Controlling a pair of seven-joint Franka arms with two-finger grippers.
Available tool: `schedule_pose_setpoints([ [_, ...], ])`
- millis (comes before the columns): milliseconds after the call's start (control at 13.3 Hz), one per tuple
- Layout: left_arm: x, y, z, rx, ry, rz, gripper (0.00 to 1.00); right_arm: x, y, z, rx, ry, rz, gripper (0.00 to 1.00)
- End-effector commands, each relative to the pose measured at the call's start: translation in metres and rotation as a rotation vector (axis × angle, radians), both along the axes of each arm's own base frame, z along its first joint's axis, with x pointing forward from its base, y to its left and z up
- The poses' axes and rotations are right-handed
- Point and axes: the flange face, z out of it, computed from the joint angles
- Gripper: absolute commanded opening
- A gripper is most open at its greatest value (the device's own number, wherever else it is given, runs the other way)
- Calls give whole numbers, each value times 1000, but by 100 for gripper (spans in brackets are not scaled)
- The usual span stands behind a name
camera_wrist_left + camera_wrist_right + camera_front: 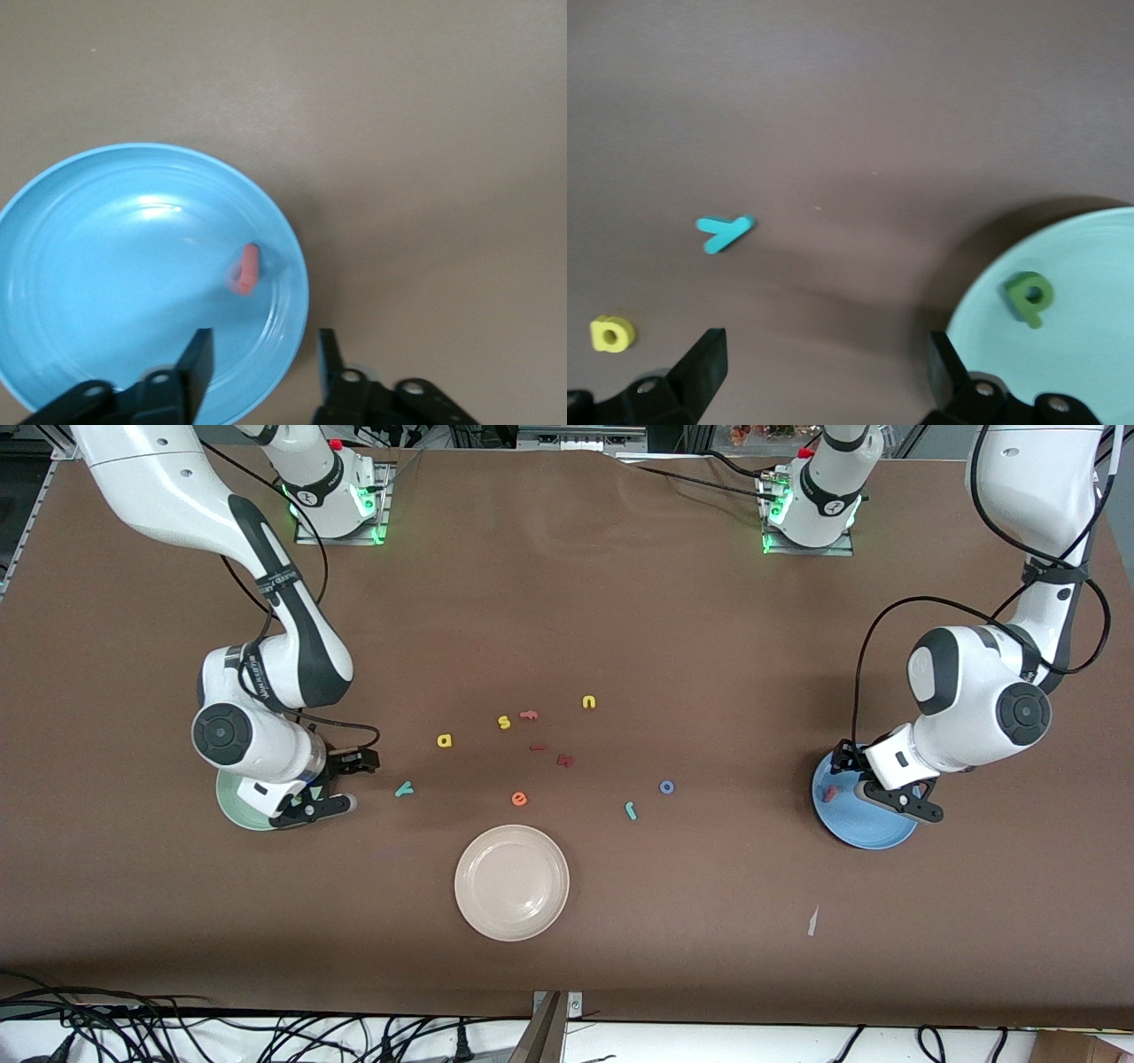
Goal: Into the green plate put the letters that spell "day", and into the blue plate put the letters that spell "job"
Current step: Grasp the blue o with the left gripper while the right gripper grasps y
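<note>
right gripper (330,782) over green plate (232,808) rim, fingers apart, empty | d (1029,296) in plate | your y (404,788) lies just beside it on tabletop, toward the middle | left gripper (886,775) fingers apart over blue plate (864,834), b (245,268) in it

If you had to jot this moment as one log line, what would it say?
left gripper: open over blue plate, salmon b inside | right gripper: open by green plate, green d inside | a, y, j, o on table
</note>
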Motion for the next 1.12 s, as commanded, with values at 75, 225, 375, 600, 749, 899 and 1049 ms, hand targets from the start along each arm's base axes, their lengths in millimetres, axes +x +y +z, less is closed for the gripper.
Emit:
schedule_pose_setpoints([
  [75, -2, -15, 8, 6, -17, 7, 73, 3, 25, -4, 27, -61, 27, 100],
  [225, 0, -60, 9, 8, -14, 47, 73, 3, 38, -16, 42, -100, 38, 100],
  [375, 1, -120, 2, 15, -4, 86, 73, 4, 43, -24, 48, -117, 43, 100],
  [600, 3, -192, -14, 19, -8, 148, 73, 3, 50, -39, 56, -127, 56, 100],
  [749, 7, -239, -25, 24, -18, 173, 73, 2, 54, -41, 57, -133, 63, 98],
  [899, 15, -273, -39, 38, -39, 176, 73, 1, 55, -48, 56, -122, 66, 95],
  [1049, 15, -289, -56, 49, -76, 156, 73, -1, 55, -52, 55, -115, 67, 92],
])
